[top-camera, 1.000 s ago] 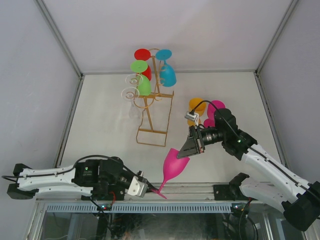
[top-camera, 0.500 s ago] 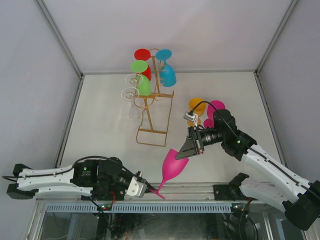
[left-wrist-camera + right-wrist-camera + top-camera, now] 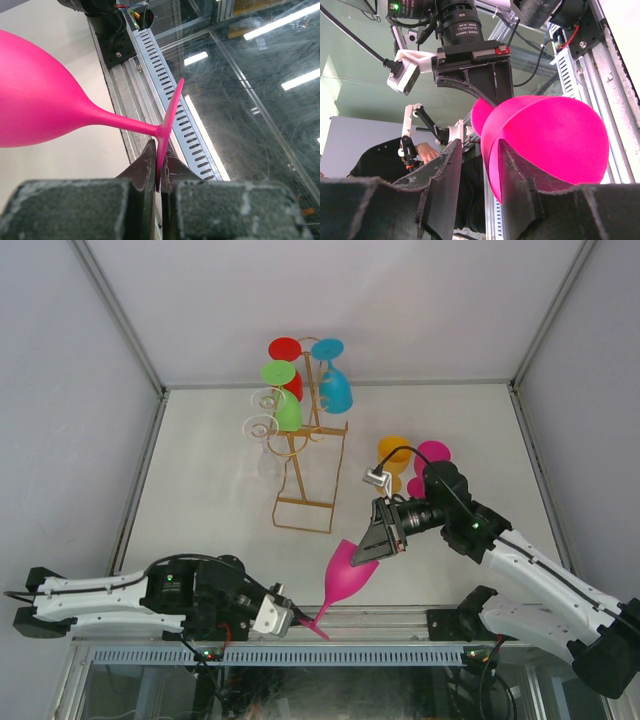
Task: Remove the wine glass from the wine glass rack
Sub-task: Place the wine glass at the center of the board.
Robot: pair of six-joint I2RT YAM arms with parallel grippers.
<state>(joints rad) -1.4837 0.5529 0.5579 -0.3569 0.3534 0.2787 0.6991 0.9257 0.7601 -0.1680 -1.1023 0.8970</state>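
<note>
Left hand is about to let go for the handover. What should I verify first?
1. Left hand pinches the pink glass by its foot: ok.
2. Right hand straddles the bowl rim: ok.
3. Right hand clamped on the rim: not ok, gap shows beside one finger.
4. Pink glass clear of the wine glass rack: ok.
5. Right arm clear of orange glass behind it: cannot tell.

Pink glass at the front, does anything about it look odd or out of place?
Yes. The pink glass is held in the air, tilted, strung between both arms: the left gripper pinches only the thin edge of its foot, and the right gripper straddles the bowl's rim. Nothing looks spilled or broken.
</note>
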